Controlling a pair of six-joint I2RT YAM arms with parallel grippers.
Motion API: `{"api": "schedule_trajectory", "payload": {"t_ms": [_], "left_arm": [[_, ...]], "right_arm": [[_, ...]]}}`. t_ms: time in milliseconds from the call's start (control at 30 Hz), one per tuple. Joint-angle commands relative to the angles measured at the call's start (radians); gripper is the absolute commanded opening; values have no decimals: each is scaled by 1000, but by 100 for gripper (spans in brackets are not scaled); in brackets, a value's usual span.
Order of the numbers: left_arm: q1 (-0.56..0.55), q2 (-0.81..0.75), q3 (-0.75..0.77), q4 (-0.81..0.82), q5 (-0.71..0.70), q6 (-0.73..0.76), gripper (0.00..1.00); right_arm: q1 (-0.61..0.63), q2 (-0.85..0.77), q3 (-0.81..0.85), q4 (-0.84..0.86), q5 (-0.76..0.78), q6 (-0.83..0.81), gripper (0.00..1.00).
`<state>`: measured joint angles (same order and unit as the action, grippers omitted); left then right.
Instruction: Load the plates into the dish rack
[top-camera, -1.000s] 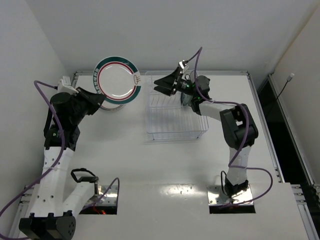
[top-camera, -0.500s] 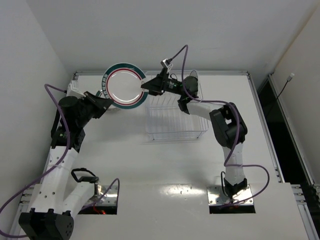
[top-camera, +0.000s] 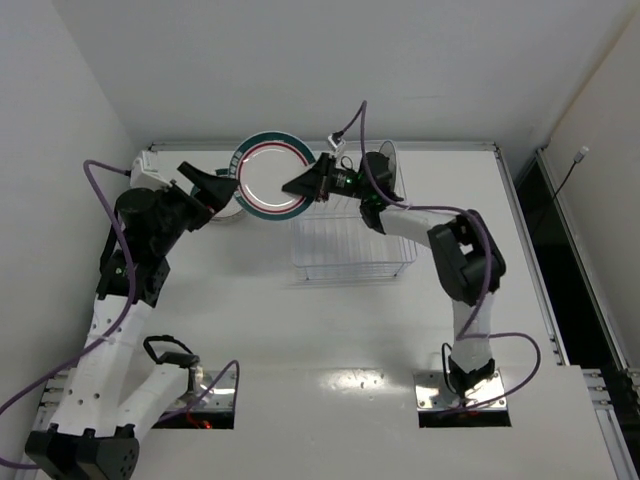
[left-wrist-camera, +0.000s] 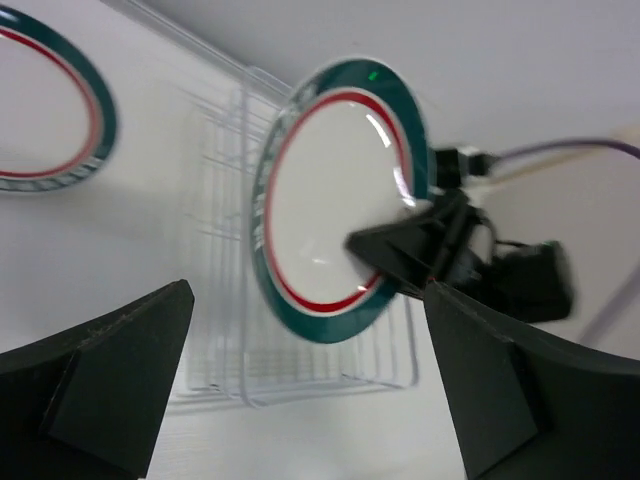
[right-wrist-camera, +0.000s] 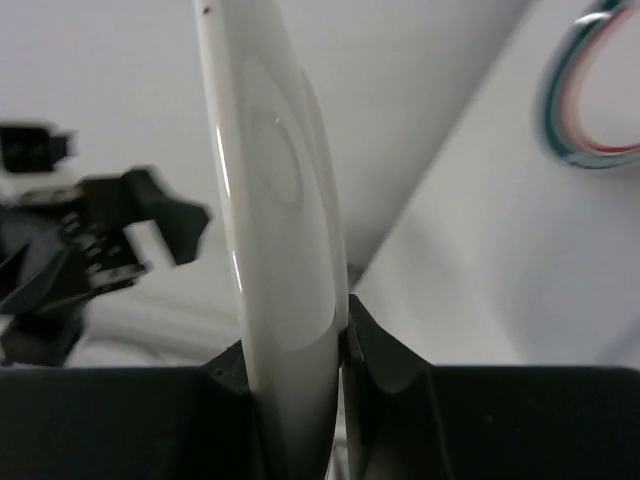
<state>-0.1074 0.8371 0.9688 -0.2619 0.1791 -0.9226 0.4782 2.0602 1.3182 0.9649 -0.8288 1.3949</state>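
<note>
Gripper at left: the left gripper (top-camera: 212, 180) has its black fingers spread wide and holds nothing. It sits just left of the raised plate and apart from it.
Plate on the table: the flat plate (left-wrist-camera: 45, 110) is a white round plate with a teal rim and a red ring, lying on the white table (top-camera: 320, 330) at the far left. From overhead the left gripper hides most of it, but the left wrist view shows its rim plainly.
Plate in the air: the held plate (top-camera: 268, 182) is a 2nd white round plate with a teal rim and a red ring. It is raised between the 2 grippers, just left of the rack's far left corner, with its face tilted toward the left arm.
Gripper at right: the right gripper (top-camera: 297, 186) pinches the held plate at its right rim. The right wrist view shows this edge-on, the plate a thin white sliver with 1 black finger on each face. The overhead view shows only the round face.
Rack: the dish rack (top-camera: 350, 245) is a rectangular clear-wire basket resting on the table right of centre. The left wrist view sees it behind and below the held plate.
Rack's far right end: the upright plate (top-camera: 387, 170) is a greyish round plate standing on edge. Its pattern is too small to tell.
In the way: the right forearm (top-camera: 415, 218) crosses above the rack's far edge, and a purple cable (top-camera: 352, 118) arcs above the right wrist.
</note>
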Motion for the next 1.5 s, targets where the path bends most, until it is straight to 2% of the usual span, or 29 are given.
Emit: {"api": "schedule_trajectory", "payload": {"t_ms": [0, 33, 67, 100, 133, 233, 333, 433, 500, 667, 833, 1033, 1233, 1367, 1400, 1467], "left_arm": [[5, 28, 125, -193, -211, 167, 100], [5, 37, 139, -223, -296, 198, 100], [5, 37, 139, -247, -337, 227, 100], [14, 48, 139, -275, -372, 272, 100], [14, 57, 139, -284, -429, 287, 100], [34, 57, 75, -284, -498, 312, 100], [34, 57, -19, -249, -510, 323, 100], [34, 48, -122, -163, -436, 370, 100], [34, 60, -162, -152, -411, 395, 100], [34, 80, -173, -152, -420, 429, 100], [25, 89, -173, -161, -420, 429, 100], [25, 108, -173, -161, -420, 429, 100], [25, 126, -173, -152, -411, 429, 100], [25, 135, -173, -152, -411, 429, 100], [25, 135, -173, -152, -411, 429, 100], [25, 145, -173, -152, -411, 429, 100]], "right_arm": [[-30, -333, -4, -488, 306, -487, 0], [-30, -369, 63, -820, 423, -573, 0], [-1, -394, 102, -959, 693, -641, 0], [13, -408, 136, -1071, 824, -705, 0], [25, -417, 194, -1252, 1046, -718, 0], [34, -391, 283, -1437, 1309, -775, 0], [34, -344, 371, -1515, 1491, -861, 0], [34, -226, 507, -1560, 1604, -967, 0], [34, -192, 542, -1560, 1658, -1000, 0], [14, -147, 553, -1496, 1604, -1051, 0], [5, -61, 585, -1514, 1536, -1060, 0], [-15, -41, 527, -1467, 1461, -1051, 0], [-58, 2, 509, -1433, 1306, -1030, 0], [-81, -12, 478, -1419, 1286, -1030, 2], [-93, -3, 487, -1434, 1265, -1030, 3], [-105, 17, 527, -1486, 1232, -1021, 18]]}}
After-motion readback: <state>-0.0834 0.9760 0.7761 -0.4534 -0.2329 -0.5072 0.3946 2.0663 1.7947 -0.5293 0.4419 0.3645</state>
